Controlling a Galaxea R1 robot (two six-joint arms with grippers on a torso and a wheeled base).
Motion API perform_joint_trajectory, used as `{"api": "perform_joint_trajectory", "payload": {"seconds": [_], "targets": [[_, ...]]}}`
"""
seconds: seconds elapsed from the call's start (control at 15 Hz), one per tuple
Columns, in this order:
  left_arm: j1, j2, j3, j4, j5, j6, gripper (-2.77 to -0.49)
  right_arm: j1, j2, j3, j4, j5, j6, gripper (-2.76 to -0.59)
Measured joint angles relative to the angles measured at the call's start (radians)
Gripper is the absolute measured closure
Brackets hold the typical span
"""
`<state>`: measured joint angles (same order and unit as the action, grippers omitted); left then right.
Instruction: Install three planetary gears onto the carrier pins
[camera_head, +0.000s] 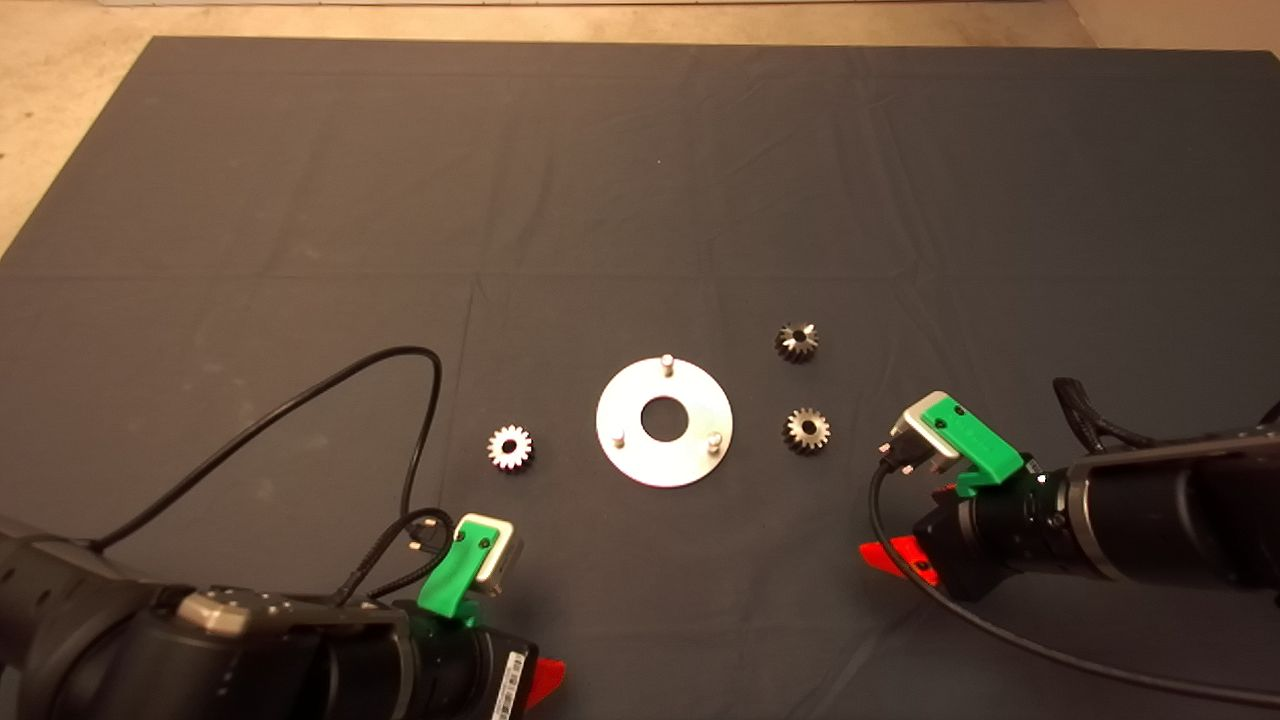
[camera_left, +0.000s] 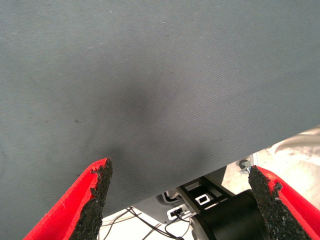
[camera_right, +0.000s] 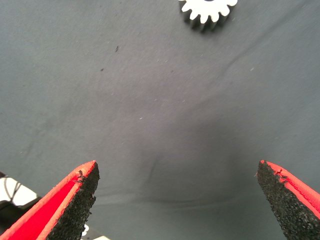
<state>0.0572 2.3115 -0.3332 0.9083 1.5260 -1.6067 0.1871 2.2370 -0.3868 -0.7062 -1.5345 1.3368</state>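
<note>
Right gripper (camera_right: 177, 200) near unlabelled gear (camera_right: 207, 11)

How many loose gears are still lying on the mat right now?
3, none on a pin: one gear left of the carrier disc, one right of it, one farther back on the right.

Three planetary gears (camera_head: 510, 447) (camera_head: 797, 342) (camera_head: 806, 430) lie flat beside bare upright carrier pins (camera_head: 666, 363).

Even, soft overhead light; glare whitens the disc (camera_head: 664, 423); faint shadow darkens cloth between each gripper's fingers.
</note>
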Motion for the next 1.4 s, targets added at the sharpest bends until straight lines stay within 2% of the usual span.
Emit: {"api": "perform_joint_trajectory", "payload": {"seconds": [0.27,0.67,1.0,1.2,1.4], "targets": [[0.000,0.010,0.000,0.000,0.000,0.000,-1.92,0.013,-0.002,-0.022,0.000,0.003,-0.031,-2.36],[0.000,0.017,0.000,0.000,0.000,0.000,-1.92,0.013,-0.001,-0.123,0.000,0.002,-0.100,-2.36],[0.000,0.025,0.000,0.000,0.000,0.000,-1.92,0.013,0.016,-0.165,-0.002,0.001,-0.110,-2.36],[0.000,0.030,0.000,0.001,0.000,0.000,-1.92,0.013,0.048,-0.190,-0.027,0.001,-0.113,-2.36],[0.000,0.032,0.000,0.000,0.000,0.000,-1.92,0.012,0.093,-0.217,-0.037,0.002,-0.114,-2.36]]}}
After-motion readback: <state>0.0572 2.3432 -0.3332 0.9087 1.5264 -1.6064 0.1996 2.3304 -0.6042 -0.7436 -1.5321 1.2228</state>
